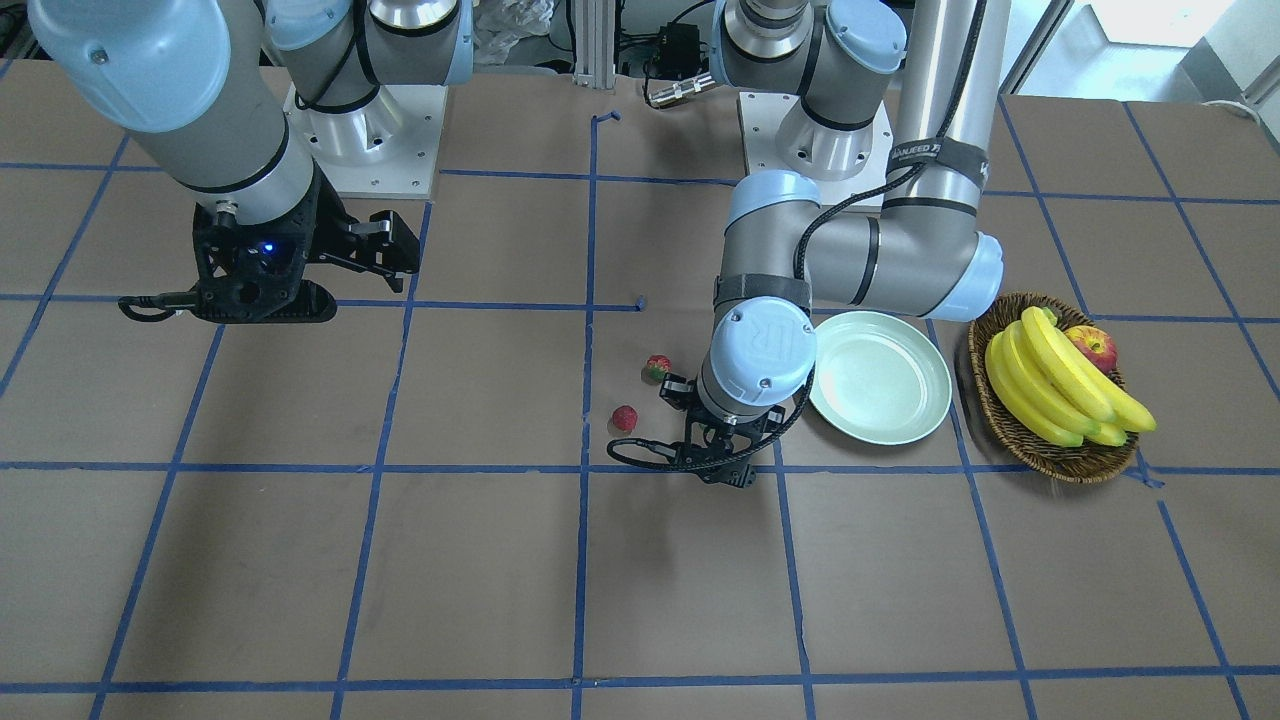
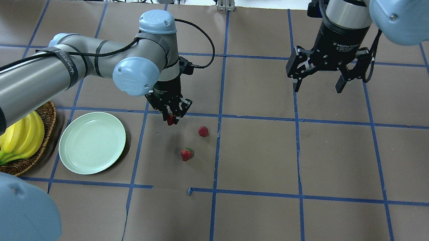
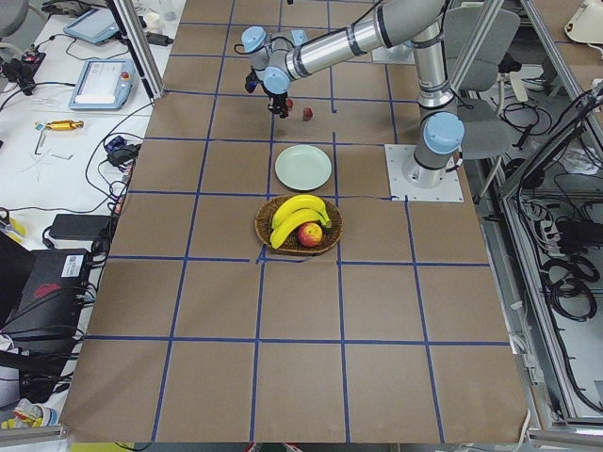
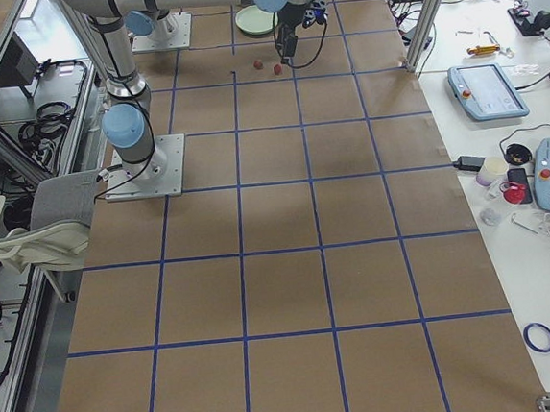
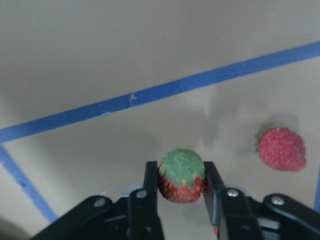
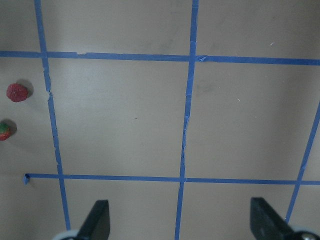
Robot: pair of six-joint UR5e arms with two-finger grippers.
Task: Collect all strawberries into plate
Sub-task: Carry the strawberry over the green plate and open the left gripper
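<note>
My left gripper [image 2: 171, 117] is shut on a strawberry [image 5: 182, 175], whose green cap shows between the two fingers in the left wrist view. It holds the berry low over the table, right of the pale green plate [image 2: 92, 142], which has nothing on it. Two other strawberries lie on the table: one [image 2: 203, 131] right of the gripper and one [image 2: 186, 154] nearer the robot. They also show in the front view [image 1: 624, 418] [image 1: 656, 368]. My right gripper [image 2: 318, 81] is open and empty, high over the far right part of the table.
A brown wicker basket [image 2: 47, 120] with bananas [image 2: 20, 137] and an apple [image 1: 1092, 347] stands left of the plate in the overhead view. Blue tape lines grid the brown table. My left forearm [image 2: 25, 82] reaches over the basket.
</note>
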